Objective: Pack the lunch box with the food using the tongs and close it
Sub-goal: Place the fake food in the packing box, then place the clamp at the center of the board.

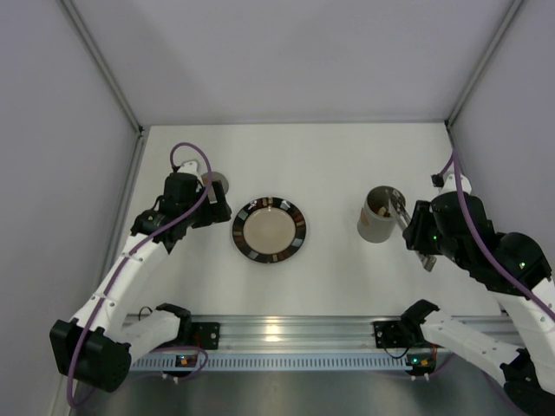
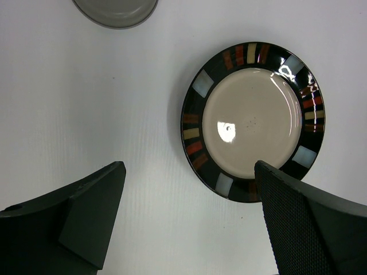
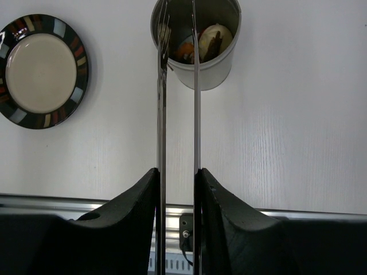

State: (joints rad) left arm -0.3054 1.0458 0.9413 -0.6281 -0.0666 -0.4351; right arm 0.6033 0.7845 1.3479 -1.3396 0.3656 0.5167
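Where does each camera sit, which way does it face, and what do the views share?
Top: fixed high at the near edge, looking down on the table; left arm and right arm show.
Left wrist: above the table, looking down at plate and lid; open left gripper at the bottom.
Right wrist: looking along the tongs, held in the right gripper, into the lunch box.
Shared: the plate, in all three.

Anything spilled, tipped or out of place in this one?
Nothing stands out. The lunch box stands upright with the food inside and none visible outside it. The plate sits flat and bare. The tongs run straight from the right gripper to the box's mouth. The lid lies apart, not yet on.
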